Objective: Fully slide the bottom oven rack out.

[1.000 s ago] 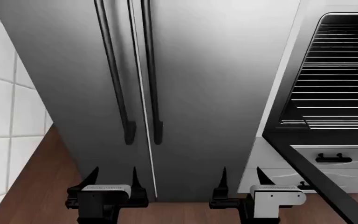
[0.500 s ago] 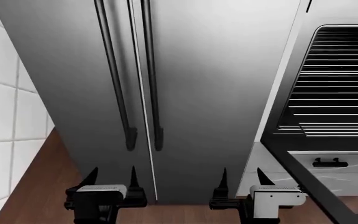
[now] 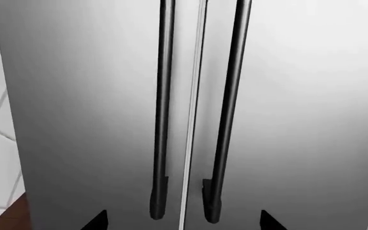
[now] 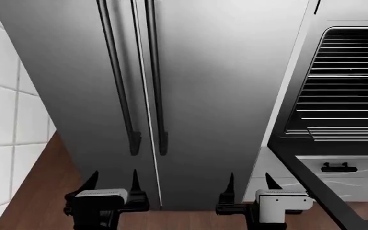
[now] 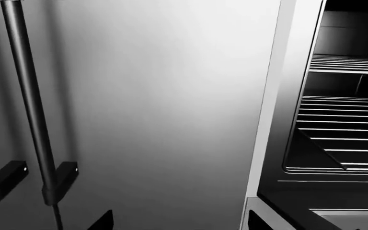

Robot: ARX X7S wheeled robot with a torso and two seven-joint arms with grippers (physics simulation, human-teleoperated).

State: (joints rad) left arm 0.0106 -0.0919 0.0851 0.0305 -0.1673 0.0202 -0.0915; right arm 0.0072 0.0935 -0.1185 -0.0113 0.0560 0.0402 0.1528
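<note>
- Head view: approach step; my left hand [image 4: 110,184] and right hand [image 4: 248,184] are spread wide, empty, facing the fridge [image 4: 203,96].
- Next: shift toward the oven [image 4: 312,57] at frame right; reach the bottom oven rack [image 4: 347,132].

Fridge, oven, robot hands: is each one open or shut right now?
Tall steel fridge: both doors shut.
Black-cavity oven: dark-framed door hanging open.
Bottom silver wire oven rack: inside the cavity, not pulled out.
Left end effector: open, empty.
Right end effector: open, empty.
</note>
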